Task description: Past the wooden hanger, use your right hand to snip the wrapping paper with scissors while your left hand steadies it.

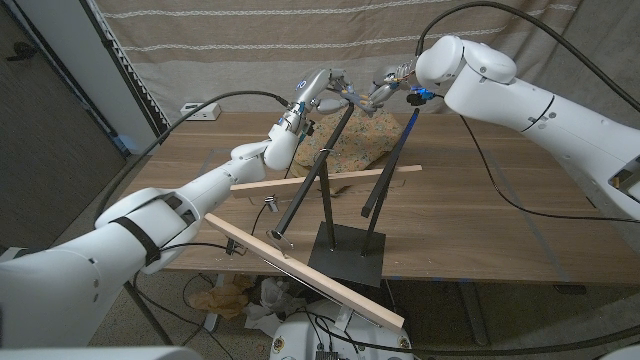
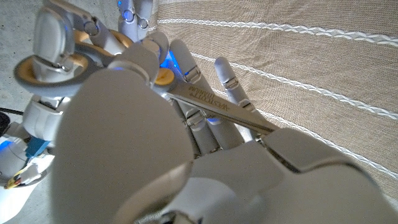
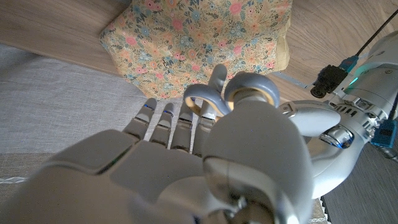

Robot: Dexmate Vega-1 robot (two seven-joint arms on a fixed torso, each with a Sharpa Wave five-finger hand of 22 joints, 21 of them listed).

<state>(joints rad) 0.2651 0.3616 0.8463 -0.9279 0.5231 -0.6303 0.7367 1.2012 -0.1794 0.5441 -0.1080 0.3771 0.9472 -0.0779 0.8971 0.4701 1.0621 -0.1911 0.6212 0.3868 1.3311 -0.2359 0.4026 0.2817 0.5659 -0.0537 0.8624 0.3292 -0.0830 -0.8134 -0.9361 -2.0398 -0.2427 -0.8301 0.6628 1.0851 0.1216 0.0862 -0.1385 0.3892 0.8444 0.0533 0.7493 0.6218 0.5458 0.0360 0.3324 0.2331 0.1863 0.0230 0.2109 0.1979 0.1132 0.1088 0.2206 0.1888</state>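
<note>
Both hands meet in the air above the table's far side. My left hand [image 1: 315,95] [image 2: 137,124] holds the scissors [image 1: 352,97] by the metal blades [image 2: 217,107]. My right hand [image 1: 386,92] [image 3: 186,168] has its fingers in the grey handle loops [image 3: 230,93] [image 2: 56,68]. In the right wrist view, my left hand [image 3: 333,127] reaches in from the side. The floral wrapping paper [image 1: 355,150] [image 3: 199,37] lies crumpled on the table under the hands, untouched. The wooden hanger bar [image 1: 330,178] sits nearer me behind black rods.
A black stand [image 1: 345,255] with slanted rods stands mid-table, and a second wooden slat [image 1: 300,265] runs across the front edge. A small metal clip [image 1: 270,203] lies left of the stand. A power strip [image 1: 200,110] sits at the far left, with a curtain behind.
</note>
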